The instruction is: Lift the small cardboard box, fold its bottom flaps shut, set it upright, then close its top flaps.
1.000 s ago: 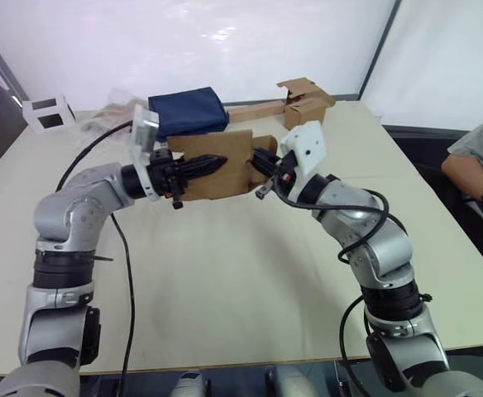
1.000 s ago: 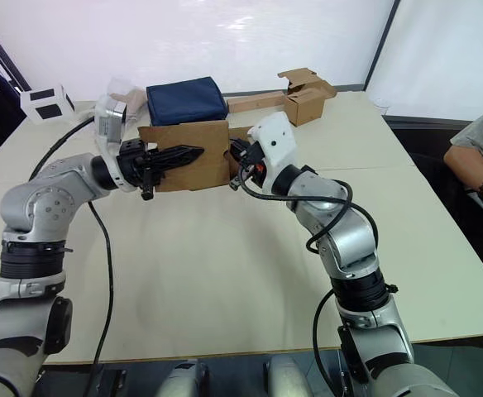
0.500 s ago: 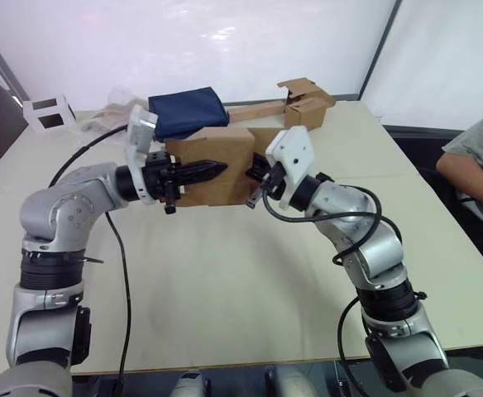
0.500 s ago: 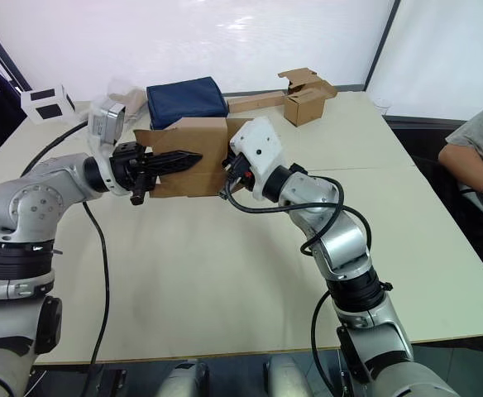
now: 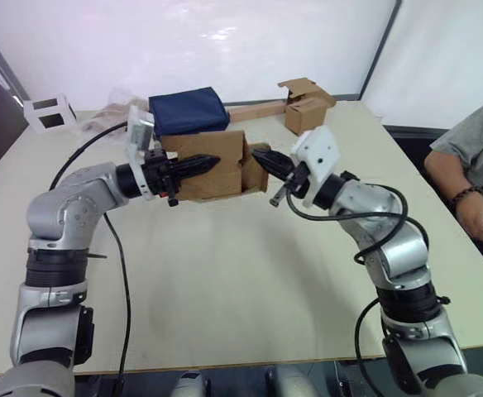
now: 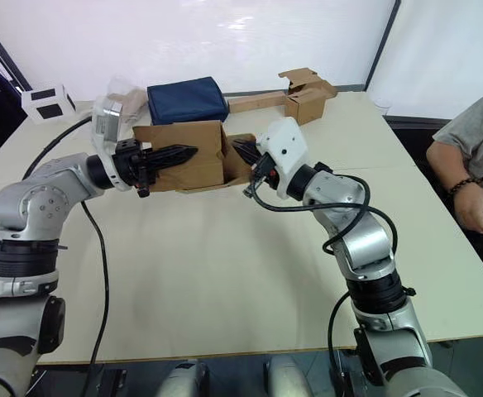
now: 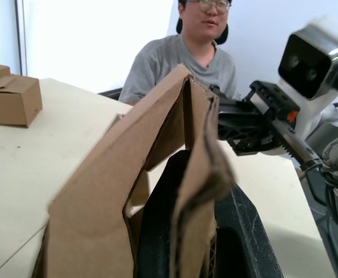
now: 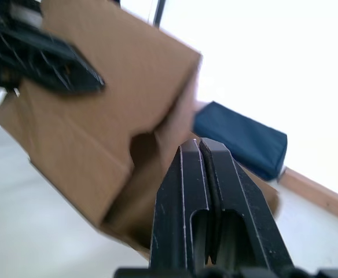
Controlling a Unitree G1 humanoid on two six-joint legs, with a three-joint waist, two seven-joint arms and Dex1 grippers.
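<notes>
- We held the small plain brown cardboard box (image 5: pixel 211 164) in the air above the pale tabletop (image 5: pixel 250 273), in front of the navy blue fabric bundle (image 5: pixel 188 110).
- Our left gripper (image 5: pixel 207 161) was clamped on one wall of the box, one black finger lying across the outer face and the other inside, as the left wrist view showed.
- Our right gripper (image 5: pixel 260 155) had its two fingers pressed together with nothing between them, its tip at the box's open right end.
- There it touched the brown end flaps (image 5: pixel 254 169), which stood partly folded inward; we could not tell whether they were the bottom or the top ones.
- A second brown cardboard box with ragged flaps (image 5: pixel 305 105) sat at the far edge of the tabletop, a long cardboard strip (image 5: pixel 255 110) beside it.
- A small white open-faced block (image 5: pixel 46 112) stood at the far left corner.
- A person in a grey shirt (image 5: pixel 473 165) sat at the right side of the tabletop.
</notes>
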